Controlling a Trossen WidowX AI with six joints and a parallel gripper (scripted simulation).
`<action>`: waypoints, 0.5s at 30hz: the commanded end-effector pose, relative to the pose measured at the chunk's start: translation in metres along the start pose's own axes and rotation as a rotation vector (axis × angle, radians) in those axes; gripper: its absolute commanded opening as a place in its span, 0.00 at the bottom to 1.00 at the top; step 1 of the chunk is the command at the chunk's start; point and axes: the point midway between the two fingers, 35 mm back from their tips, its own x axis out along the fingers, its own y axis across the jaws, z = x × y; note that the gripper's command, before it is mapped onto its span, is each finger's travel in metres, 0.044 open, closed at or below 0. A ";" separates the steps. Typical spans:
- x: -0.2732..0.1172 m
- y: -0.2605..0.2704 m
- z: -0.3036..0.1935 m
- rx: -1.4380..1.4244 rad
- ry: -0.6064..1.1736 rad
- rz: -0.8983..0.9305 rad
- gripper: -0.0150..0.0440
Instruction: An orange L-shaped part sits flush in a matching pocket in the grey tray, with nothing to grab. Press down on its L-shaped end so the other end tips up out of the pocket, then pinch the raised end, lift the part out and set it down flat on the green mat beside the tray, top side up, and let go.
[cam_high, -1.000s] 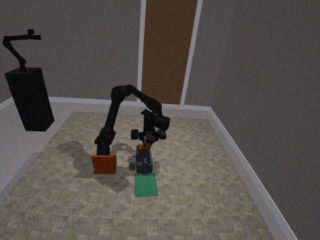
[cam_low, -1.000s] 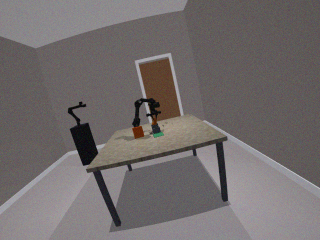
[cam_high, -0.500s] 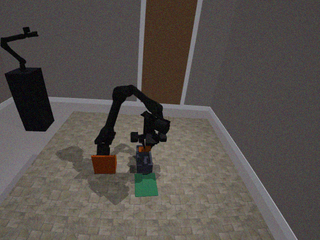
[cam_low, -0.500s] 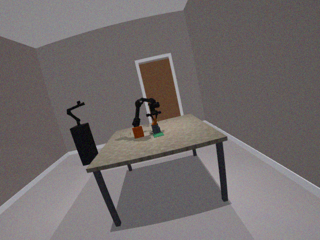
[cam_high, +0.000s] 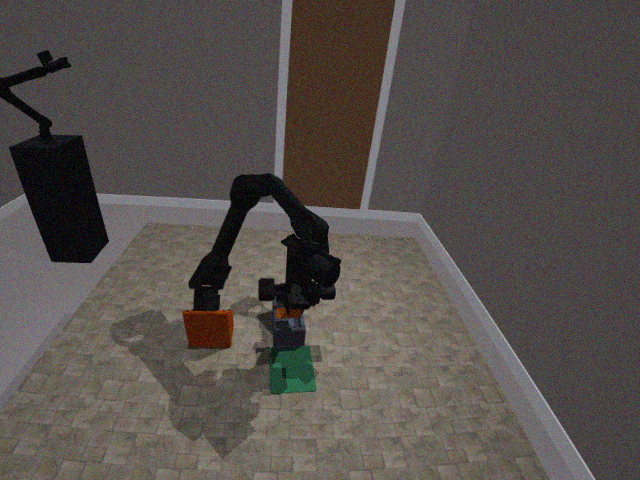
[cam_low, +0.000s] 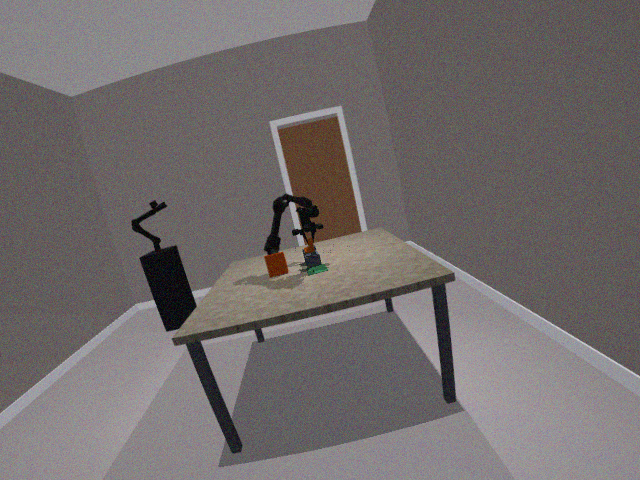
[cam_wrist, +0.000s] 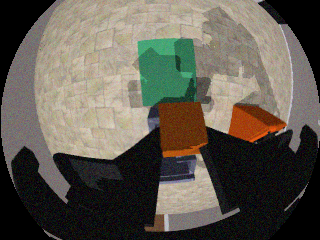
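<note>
One claw (cam_wrist: 182, 160) pinches the orange part (cam_wrist: 182, 128) tight and holds it in the air above the grey tray (cam_high: 287, 332), near the green mat (cam_high: 292, 369). The part could slip, or land tilted or half off the mat if let go too high.

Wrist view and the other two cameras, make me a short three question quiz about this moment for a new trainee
1. True or false: the gripper is open and holds nothing.
2. In the top view, where does the green mat lie relative to the grey tray? A) on the far side of it B) on the near side of it, toward the camera C) under the orange block at the arm's base
3. Fill in: in the wrist view, the fingers pinch the ______.

Key
1. False: it is shut on the part.
2. B.
3. orange part, held above the tray.
</note>
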 end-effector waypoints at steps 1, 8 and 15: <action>-0.001 -0.001 0.019 -0.004 -0.006 0.000 0.25; -0.001 -0.003 0.047 -0.004 -0.008 0.000 0.25; -0.002 -0.006 0.076 -0.004 -0.010 0.001 0.25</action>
